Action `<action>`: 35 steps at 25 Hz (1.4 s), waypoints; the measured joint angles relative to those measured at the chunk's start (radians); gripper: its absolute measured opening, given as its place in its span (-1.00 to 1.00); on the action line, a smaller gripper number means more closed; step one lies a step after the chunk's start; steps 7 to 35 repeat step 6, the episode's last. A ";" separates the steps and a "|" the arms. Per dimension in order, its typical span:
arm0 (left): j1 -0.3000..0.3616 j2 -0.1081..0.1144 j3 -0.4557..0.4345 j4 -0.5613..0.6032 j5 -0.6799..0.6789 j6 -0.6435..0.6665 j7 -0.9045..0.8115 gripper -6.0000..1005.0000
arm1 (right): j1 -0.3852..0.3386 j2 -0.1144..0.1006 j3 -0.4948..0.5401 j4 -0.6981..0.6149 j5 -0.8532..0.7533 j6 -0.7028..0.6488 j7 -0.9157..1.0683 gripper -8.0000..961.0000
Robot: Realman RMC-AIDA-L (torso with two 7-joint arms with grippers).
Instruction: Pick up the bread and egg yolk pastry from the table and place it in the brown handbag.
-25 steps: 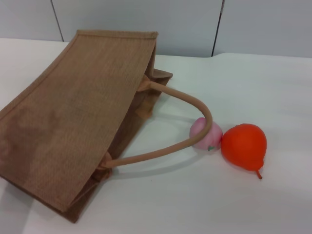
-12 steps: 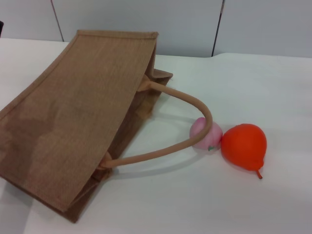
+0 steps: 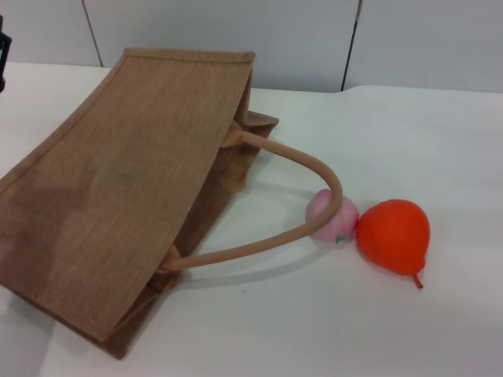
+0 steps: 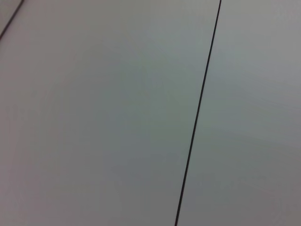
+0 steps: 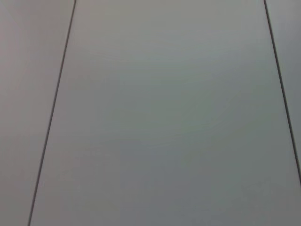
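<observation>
Head view: the brown handbag lies on its side across the left half of the frame, on the white table. Its flat burlap face is turned up and its open mouth faces right and toward the lower centre. One loop handle arches out from the mouth toward the middle right of the frame. The far end of that handle rests against a pink ball with a small green mark. Just to the right of the ball, touching it, sits a smooth orange-red pear-shaped fruit with its stem pointing to the lower right. The bread and the egg yolk pastry cannot be seen anywhere on the open table. Whether they lie inside the bag cannot be told, since its inside is hidden. At the upper left edge of the frame a small dark piece of the left arm juts in above the table's far side. The state of its jaws cannot be told.

Left wrist view: only a pale grey wall panel with a thin dark seam running down it.

Right wrist view: the same kind of grey panel, with one seam at left and one at right. The right gripper appears in no view.
</observation>
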 joint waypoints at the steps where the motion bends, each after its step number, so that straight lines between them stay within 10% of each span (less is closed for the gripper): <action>1: 0.000 0.000 0.000 0.000 0.000 0.000 0.000 0.66 | 0.000 0.000 0.000 0.000 0.000 0.000 0.000 0.82; 35: -0.007 -0.001 0.003 -0.001 0.000 0.014 0.000 0.66 | -0.001 0.001 0.018 0.004 0.000 0.001 0.000 0.82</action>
